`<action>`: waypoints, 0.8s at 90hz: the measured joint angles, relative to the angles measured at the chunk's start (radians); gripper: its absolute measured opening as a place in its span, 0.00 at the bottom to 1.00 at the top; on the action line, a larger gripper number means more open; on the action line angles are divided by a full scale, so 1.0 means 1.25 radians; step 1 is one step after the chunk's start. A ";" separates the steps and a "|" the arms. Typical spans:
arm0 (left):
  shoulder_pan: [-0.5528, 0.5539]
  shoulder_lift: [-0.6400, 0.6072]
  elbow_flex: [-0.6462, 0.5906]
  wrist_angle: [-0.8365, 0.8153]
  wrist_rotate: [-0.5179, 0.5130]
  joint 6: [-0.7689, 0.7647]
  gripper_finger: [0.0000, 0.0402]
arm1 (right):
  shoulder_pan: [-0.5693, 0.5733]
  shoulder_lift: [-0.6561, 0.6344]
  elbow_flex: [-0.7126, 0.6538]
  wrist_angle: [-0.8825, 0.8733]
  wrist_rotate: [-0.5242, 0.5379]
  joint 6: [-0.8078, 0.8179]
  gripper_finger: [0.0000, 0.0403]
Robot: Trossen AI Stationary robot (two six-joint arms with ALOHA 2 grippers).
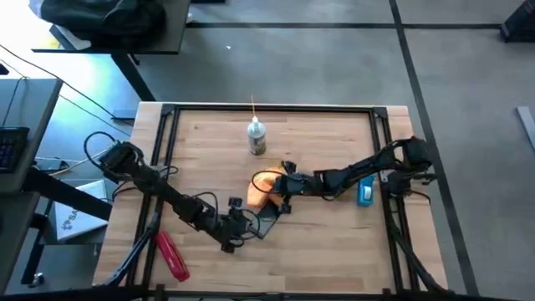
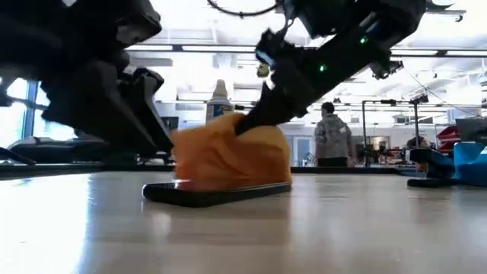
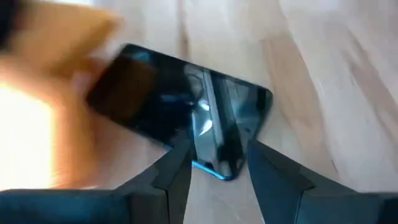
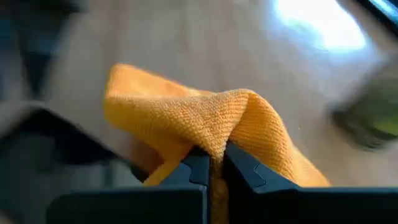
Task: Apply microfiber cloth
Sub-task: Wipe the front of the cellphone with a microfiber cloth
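The soft orange-yellow microfiber cloth (image 1: 265, 189) hangs bunched beside the flat black phone (image 1: 266, 219) near table centre, its long axis running roughly 1 to 7 o'clock. The right gripper (image 1: 286, 187) pinches a raised fold, jaws clamped. The left gripper (image 3: 214, 163), jaws parted, straddles the phone's near end.

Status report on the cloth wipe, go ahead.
Right gripper shut on microfiber cloth, cloth held up beside the phone. Left gripper open, straddling the phone's near end. Nothing in the way.
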 joint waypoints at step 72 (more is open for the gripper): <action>-0.023 0.236 0.006 0.319 0.005 -0.026 0.33 | 0.210 0.264 0.066 0.177 0.349 0.388 0.00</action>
